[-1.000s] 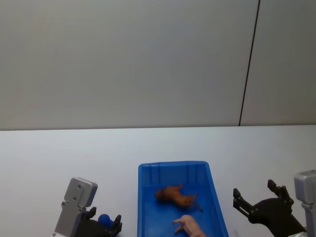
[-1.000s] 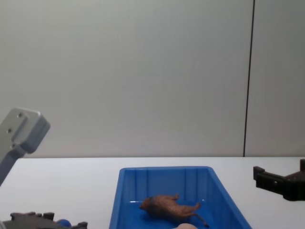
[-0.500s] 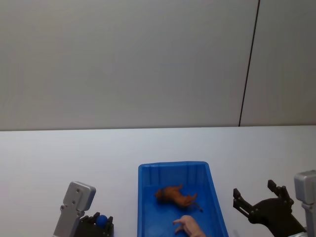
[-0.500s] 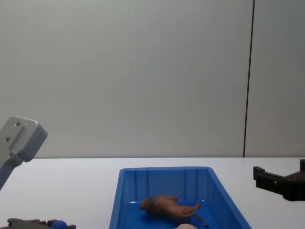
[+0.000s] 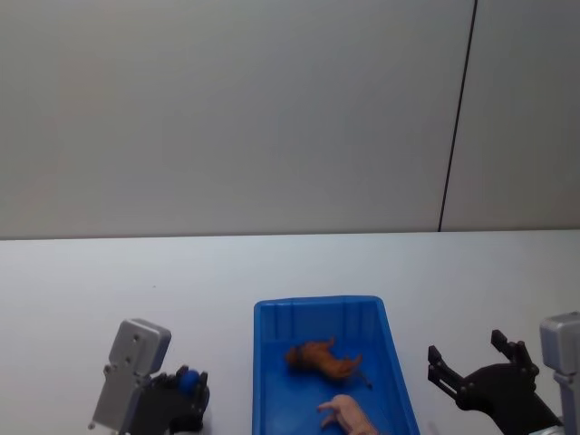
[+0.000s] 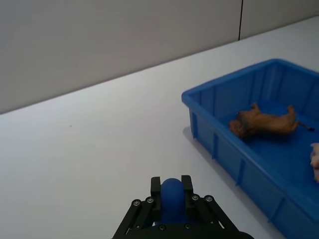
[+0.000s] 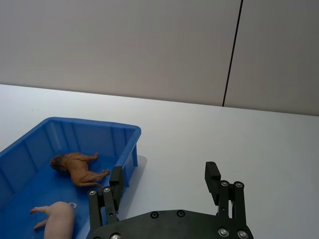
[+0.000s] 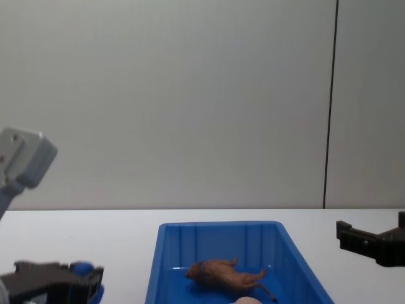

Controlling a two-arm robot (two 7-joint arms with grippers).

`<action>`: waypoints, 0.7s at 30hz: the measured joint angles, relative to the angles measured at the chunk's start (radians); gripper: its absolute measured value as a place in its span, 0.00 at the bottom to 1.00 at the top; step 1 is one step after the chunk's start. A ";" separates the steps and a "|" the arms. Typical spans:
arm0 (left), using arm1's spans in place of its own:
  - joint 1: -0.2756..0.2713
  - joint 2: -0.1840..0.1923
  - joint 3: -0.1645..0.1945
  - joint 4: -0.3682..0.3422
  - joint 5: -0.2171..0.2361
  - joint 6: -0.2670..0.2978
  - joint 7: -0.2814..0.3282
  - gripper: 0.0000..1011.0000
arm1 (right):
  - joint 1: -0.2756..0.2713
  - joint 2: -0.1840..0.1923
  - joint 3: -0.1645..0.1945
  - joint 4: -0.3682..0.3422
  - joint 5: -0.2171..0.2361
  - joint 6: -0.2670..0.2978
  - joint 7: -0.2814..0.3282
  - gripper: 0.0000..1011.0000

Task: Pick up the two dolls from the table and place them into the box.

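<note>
The blue box (image 5: 316,303) stands on the white table, just in front of me. Inside it lie a brown long-bodied doll (image 5: 322,360) and, nearer me, a pale pink doll (image 5: 349,414). To the left of the box, my left gripper (image 5: 188,388) is shut on a small blue rounded toy (image 6: 172,198), held just above the table. In the chest view the gripper (image 8: 87,283) sits low at the left edge. On the right side of the box my right gripper (image 5: 467,352) stands open with nothing in it, its fingers (image 7: 116,180) spread wide.
The white table (image 5: 109,281) runs back to a grey wall with a dark vertical seam (image 5: 456,118). Bare tabletop lies left of the box, behind it and between it and the right gripper.
My left gripper, with the blue toy in it, dipped and then rose a little while its wrist tilted. The right gripper and both dolls in the box stayed put.
</note>
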 joint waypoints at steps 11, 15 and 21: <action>-0.021 -0.001 -0.012 -0.048 0.014 -0.061 -0.079 0.18 | 0.000 0.000 0.000 0.000 0.000 0.000 0.000 0.99; -0.035 -0.007 -0.013 -0.057 0.012 -0.081 -0.133 0.16 | 0.000 0.000 0.000 0.000 0.000 0.000 0.000 0.99; -0.052 -0.018 -0.013 -0.061 0.006 -0.100 -0.196 0.13 | 0.000 0.000 0.000 0.000 0.000 0.000 0.000 0.99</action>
